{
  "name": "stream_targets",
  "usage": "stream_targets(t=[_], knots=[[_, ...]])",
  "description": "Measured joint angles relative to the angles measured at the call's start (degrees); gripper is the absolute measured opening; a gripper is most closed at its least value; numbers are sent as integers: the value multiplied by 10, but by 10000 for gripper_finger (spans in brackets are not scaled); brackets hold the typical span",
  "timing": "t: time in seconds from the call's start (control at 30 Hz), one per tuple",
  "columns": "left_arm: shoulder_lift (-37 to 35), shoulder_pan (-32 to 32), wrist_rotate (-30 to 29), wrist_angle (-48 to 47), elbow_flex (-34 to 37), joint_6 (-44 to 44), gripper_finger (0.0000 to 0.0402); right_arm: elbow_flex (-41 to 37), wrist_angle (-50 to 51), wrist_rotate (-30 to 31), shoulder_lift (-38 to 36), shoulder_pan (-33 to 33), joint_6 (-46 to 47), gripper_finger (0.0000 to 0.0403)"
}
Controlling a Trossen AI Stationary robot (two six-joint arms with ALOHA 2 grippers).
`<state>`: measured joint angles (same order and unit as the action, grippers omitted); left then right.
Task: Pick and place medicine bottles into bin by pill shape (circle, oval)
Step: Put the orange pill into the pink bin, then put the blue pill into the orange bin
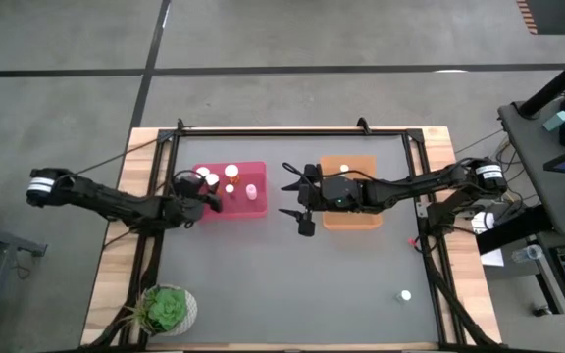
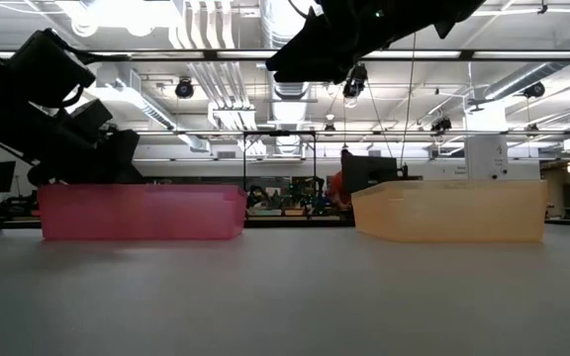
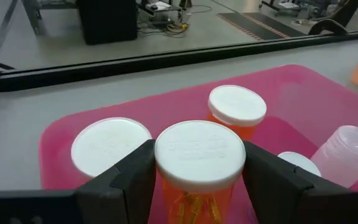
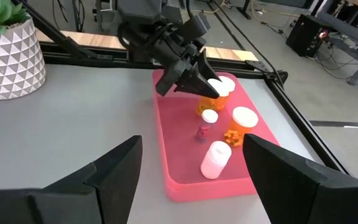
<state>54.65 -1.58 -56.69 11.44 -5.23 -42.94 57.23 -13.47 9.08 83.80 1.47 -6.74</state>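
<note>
Left tool (image 3: 197,180) pinching orange bottle (image 3: 197,186) under its cap over pink bin (image 3: 55,134) (light, rigid, slick plastic); right tool (image 4: 191,168) spread.

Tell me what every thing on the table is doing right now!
Left gripper: shut on an orange bottle, over the pink tray.
Right gripper: open, empty, beside the orange tray.
Pale bottle: standing upright in the pink tray.
Other capped bottles: standing in the pink tray.
Lone bottle: on the table, outside both trays.
Plant pot: upright at the table's corner.
</note>
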Motion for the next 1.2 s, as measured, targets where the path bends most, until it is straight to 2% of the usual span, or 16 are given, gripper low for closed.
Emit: stream_targets(t=[0.1,0.33,0.53,0.97,1.2], knots=[[20,0,-5,17,0,5,196,0,0,0,0,0,0,270],[41,0,1,20,-1,0,233,0,0,0,0,0,1,270],[35,0,5,19,0,0,238,0,0,0,0,0,2,270],[-36,0,26,10,-27,127,239,0,24,0,-16,0,17,270],[-79,0,43,12,-49,180,240,0,135,0,-58,14,76,270]])
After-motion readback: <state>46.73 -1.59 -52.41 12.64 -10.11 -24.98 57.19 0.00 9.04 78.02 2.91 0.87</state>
